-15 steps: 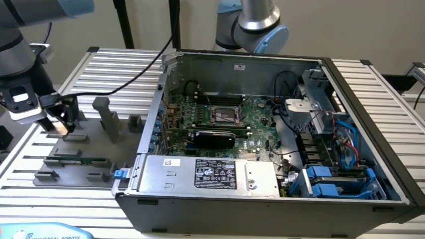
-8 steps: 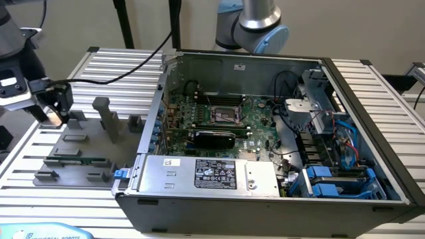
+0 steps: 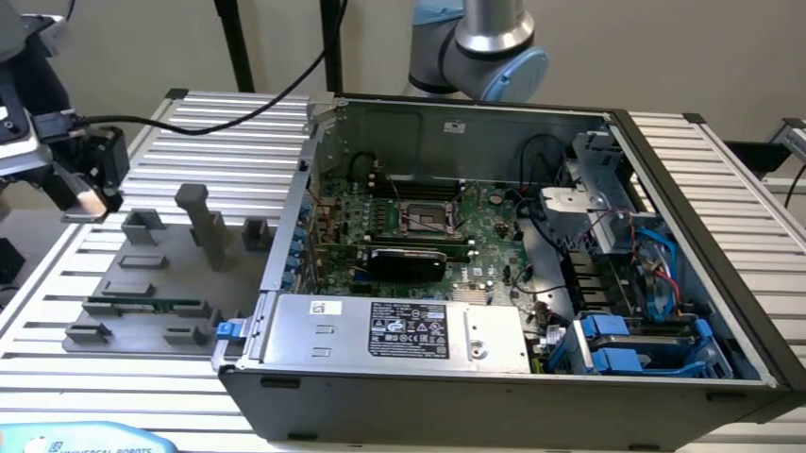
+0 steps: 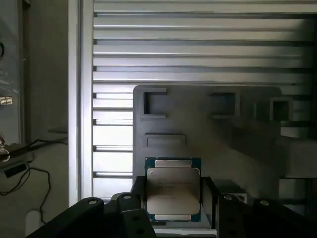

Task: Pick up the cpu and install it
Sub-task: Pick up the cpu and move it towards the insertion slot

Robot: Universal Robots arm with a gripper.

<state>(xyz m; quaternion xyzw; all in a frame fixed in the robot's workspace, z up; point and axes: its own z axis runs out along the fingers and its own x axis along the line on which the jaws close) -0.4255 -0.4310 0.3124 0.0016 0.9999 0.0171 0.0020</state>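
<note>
So the biggest thing here is the slatted aluminium table [image 3: 214,118], with an open PC case [image 3: 377,389] sitting on it, motherboard [image 3: 492,257] lying flat inside and its bare CPU socket [image 3: 422,220] near the middle. Off to the exterior view's left there's a grey fixture plate [image 3: 139,281] with a green memory stick [image 3: 145,305] lying in it.

The gripper [image 3: 78,201] hangs above that plate's far corner, well apart from the case, and its fingers are clamped on the cpu [image 4: 172,188], one on each of two opposite edges, metal lid facing the wrist camera.

Handling-wise I'd guess it's light and totally rigid, but the slick metal lid gives no purchase and the contact side is fragile. The edges are the only sane place to grab it, and any tilt would be risky.
</note>
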